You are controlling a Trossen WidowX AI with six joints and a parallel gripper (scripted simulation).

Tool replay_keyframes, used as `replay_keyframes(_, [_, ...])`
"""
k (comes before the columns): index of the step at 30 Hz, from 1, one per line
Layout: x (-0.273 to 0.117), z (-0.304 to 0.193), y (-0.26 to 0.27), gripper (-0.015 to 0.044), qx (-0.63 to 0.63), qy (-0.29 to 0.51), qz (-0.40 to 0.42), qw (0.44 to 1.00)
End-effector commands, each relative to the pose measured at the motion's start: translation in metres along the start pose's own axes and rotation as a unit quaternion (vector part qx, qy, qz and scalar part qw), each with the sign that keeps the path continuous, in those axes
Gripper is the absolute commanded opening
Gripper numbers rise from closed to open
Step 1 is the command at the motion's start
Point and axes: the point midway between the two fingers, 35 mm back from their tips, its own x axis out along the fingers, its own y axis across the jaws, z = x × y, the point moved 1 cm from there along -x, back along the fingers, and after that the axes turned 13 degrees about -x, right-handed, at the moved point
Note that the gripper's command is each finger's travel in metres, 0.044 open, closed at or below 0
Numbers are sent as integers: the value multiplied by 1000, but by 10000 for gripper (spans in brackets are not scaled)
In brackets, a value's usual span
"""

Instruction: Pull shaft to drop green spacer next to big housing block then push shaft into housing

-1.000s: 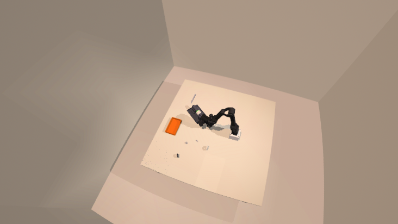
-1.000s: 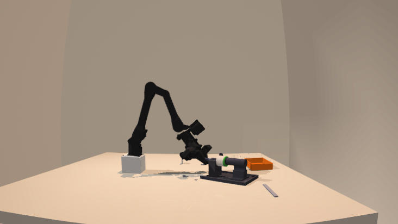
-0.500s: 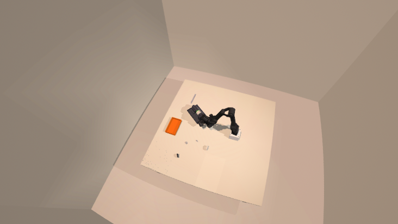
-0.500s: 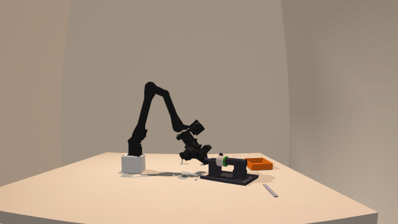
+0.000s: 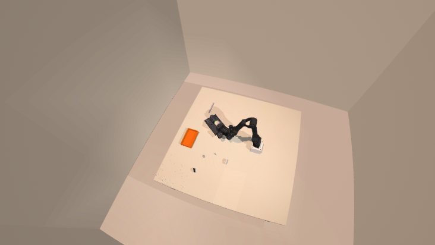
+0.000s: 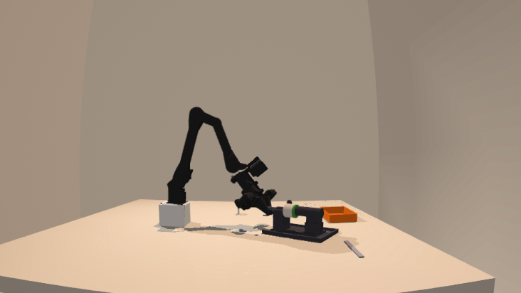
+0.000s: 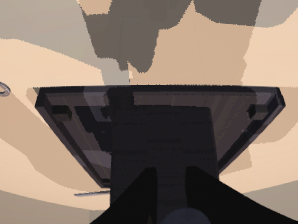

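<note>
Beige walls (image 5: 274,45) (image 6: 218,54) surround a pale table (image 5: 267,188) (image 6: 145,251) (image 7: 12,130) where a gripper (image 5: 223,131) (image 6: 270,212) (image 7: 170,176) pinches the shaft (image 6: 270,208)

From the top, the dark fixture (image 5: 210,127) (image 6: 300,237) (image 7: 165,90) is small and partly covered by the gripper. An orange tray (image 5: 189,138) (image 6: 340,217) lies at its 8 o'clock, and a grey strip (image 5: 211,107) (image 6: 353,249) (image 7: 92,193) near its 12 o'clock. The fingertips are too small to make out.

In the exterior view, the green spacer (image 6: 293,210) is up on the shaft line, between a white spacer (image 6: 287,210) and the dark housing (image 6: 309,211) at its 3 o'clock. Only a sliver of shaft shows by the fingertips; how deep it sits inside the housing is hidden. The strip lies at the fixture's 4 o'clock.

In the wrist view, a dark block (image 7: 162,140) hides the spacers. A rounded grey-blue piece (image 7: 186,216) between the fingers is cut off at 6 o'clock, and a ring-like object (image 7: 7,90) at 9 o'clock.
</note>
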Motion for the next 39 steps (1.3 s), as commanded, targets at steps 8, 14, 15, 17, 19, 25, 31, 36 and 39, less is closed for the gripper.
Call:
replay_keyframes(8, [-1,2,0,0,1,-1,0,1000])
replay_keyframes(14, [-2,2,0,0,1,-1,0,1000])
replay_keyframes(15, [-2,3,0,0,1,-1,0,1000])
replay_keyframes(17, [-2,3,0,0,1,-1,0,1000])
replay_keyframes(19, [-2,3,0,0,1,-1,0,1000])
replay_keyframes(25, [-2,3,0,0,1,-1,0,1000])
replay_keyframes(31, [-3,4,0,0,1,-1,0,1000])
replay_keyframes(36, [-3,4,0,0,1,-1,0,1000])
replay_keyframes(39, [-3,4,0,0,1,-1,0,1000])
